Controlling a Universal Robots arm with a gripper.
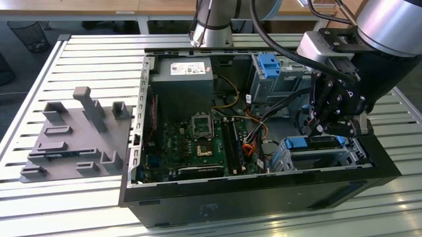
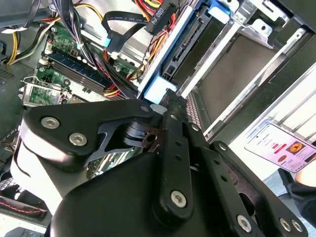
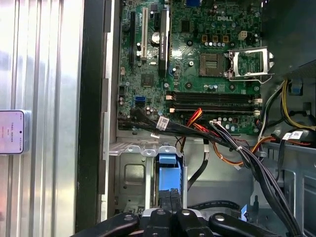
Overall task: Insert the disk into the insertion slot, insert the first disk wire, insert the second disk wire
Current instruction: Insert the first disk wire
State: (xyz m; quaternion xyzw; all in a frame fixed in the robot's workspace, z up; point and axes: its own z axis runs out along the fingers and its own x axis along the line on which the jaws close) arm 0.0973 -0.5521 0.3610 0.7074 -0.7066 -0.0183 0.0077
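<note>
Exterior view: gripper (image 1: 327, 129) down inside the PC case (image 1: 264, 192), fingers pressed together, tips on the blue carrier of the disk (image 1: 315, 143) right under them. Disk sits in the insertion slot (image 1: 333, 159), looks nearly home (closed fingers likely serve as a pusher, not a grasp). First wrist view: drive cables (image 3: 256, 167) hang loose beside the tool, seemingly unplugged.

I see the case (image 1: 264, 192) on the table (image 1: 86, 54), with a fixture plate (image 1: 72, 143) beside it at the exterior view's left. Inside, the board (image 1: 197, 143) lies mid-case. The slot (image 1: 323, 159) is toward the exterior view's right, holding the disk (image 1: 319, 142), with the gripper (image 1: 333, 129) just above.
</note>
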